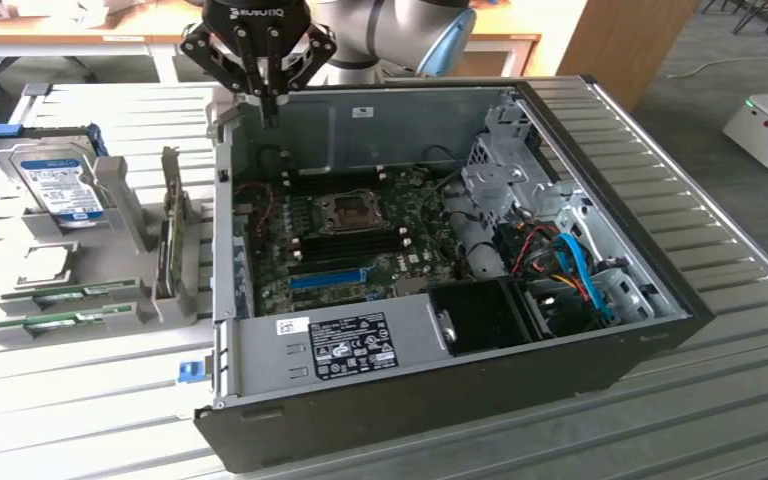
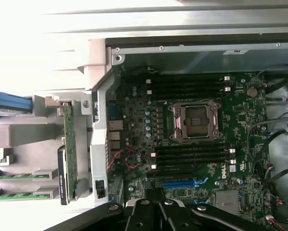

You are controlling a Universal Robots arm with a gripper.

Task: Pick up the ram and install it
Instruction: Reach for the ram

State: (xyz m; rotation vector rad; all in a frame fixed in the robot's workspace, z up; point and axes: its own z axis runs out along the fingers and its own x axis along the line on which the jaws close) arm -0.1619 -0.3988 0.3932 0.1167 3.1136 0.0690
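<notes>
Two green ram sticks (image 1: 71, 293) (image 2: 18, 174) rest side by side in a grey holder (image 1: 57, 335) on the exterior view's left, outside the computer case. My gripper (image 1: 273, 115) (image 2: 156, 202) hangs shut and empty over the case's far corner on that same side, well away from the sticks. Below it the motherboard (image 1: 357, 230) (image 2: 192, 144) lies exposed, with black memory slots (image 1: 344, 183) (image 2: 187, 86) on both sides of the processor socket (image 1: 353, 210) (image 2: 194, 120). These slots look unfilled.
A silver hard drive with a blue label (image 1: 57, 185) stands in the holder's back. A green card (image 1: 171, 235) (image 2: 69, 144) stands on edge beside the case wall (image 1: 231, 230). A blue slot (image 1: 324, 277) (image 2: 182, 184), cables (image 1: 578, 265) and a black fan box (image 1: 491, 315) are inside.
</notes>
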